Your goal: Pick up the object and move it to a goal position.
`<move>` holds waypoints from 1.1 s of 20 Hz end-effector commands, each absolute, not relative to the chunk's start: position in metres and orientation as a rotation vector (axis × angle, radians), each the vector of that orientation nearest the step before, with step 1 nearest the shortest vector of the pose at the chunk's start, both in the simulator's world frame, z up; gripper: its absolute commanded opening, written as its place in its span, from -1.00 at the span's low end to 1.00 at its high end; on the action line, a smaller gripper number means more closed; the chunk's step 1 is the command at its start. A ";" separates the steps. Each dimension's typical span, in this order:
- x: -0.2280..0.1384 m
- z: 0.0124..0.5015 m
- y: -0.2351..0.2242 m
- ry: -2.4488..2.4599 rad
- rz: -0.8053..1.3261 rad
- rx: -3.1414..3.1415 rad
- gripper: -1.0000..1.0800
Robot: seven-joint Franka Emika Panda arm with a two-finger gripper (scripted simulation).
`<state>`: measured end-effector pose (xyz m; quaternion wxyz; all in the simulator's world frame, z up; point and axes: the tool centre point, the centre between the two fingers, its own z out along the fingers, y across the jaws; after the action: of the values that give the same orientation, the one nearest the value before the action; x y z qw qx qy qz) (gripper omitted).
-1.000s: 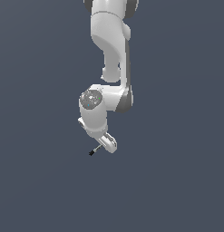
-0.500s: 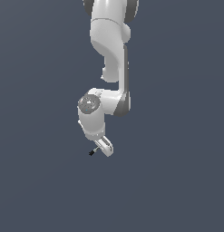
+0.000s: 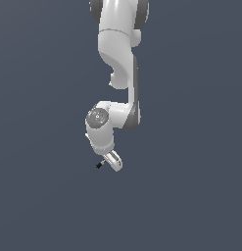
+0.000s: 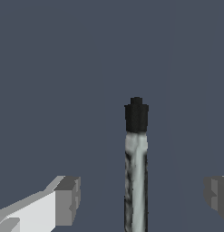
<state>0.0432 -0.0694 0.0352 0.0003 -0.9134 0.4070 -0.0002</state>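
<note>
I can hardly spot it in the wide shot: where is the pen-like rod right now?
In the wrist view, the rod lies between the open gripper's fingers, touching neither; in the exterior view its black tip pokes out toward that view's left.

White arm (image 3: 118, 59) hangs straight down, elbow bent, wrist tucked toward the exterior view's left; gripper (image 4: 143, 199) low, fingers (image 4: 67, 194) spread wide apart.

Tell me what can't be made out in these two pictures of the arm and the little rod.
- Rod: in the wrist view its lower end is cut off by the picture's edge. In the exterior view it is too small to show more than a dark speck by the claw.
- Claw: in the wrist view one finger shows well, the other is cut by the edge. Both stand apart from the rod.
- Goal position: no marker shows in either view.
</note>
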 end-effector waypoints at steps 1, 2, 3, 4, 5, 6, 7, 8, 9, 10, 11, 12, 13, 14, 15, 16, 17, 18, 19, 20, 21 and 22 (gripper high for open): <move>0.042 0.022 -0.070 1.281 0.000 -2.868 0.92; 0.042 0.018 -0.070 1.281 0.000 -2.868 0.92; 0.042 0.015 -0.069 1.281 0.000 -2.868 0.92; 0.043 0.012 -0.070 1.282 0.000 -2.868 0.92; 0.043 0.011 -0.070 1.282 0.000 -2.868 0.92; 0.043 0.010 -0.070 1.282 0.000 -2.868 0.92; 0.044 0.010 -0.070 1.282 0.000 -2.868 0.92; 0.044 0.010 -0.070 1.282 0.000 -2.868 0.92; 0.044 0.010 -0.070 1.282 0.000 -2.868 -1.00; 0.044 0.010 -0.070 1.282 0.000 -2.868 -1.00; 0.044 0.010 -0.070 1.282 0.000 -2.868 -1.00; 0.044 0.010 -0.070 1.282 0.000 -2.868 -1.00; 0.044 0.010 -0.070 1.282 0.000 -2.868 -1.00; 0.044 0.010 -0.070 1.282 0.000 -2.868 -1.00; 0.044 0.010 -0.070 1.282 0.000 -2.868 -1.00; 0.044 0.010 -0.070 1.282 0.000 -2.868 -1.00; 0.044 0.010 -0.070 1.282 0.000 -2.868 -1.00; 0.044 0.010 -0.070 1.282 0.000 -2.868 -1.00; 0.044 0.010 -0.070 1.282 0.000 -2.868 -1.00; 0.044 0.010 -0.070 1.282 0.000 -2.868 -1.00; 0.043 0.011 -0.069 1.282 0.000 -2.868 -1.00; 0.043 0.012 -0.068 1.282 0.000 -2.868 -1.00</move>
<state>0.0432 -0.0692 0.0105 -0.0001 -0.9128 0.4084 0.0004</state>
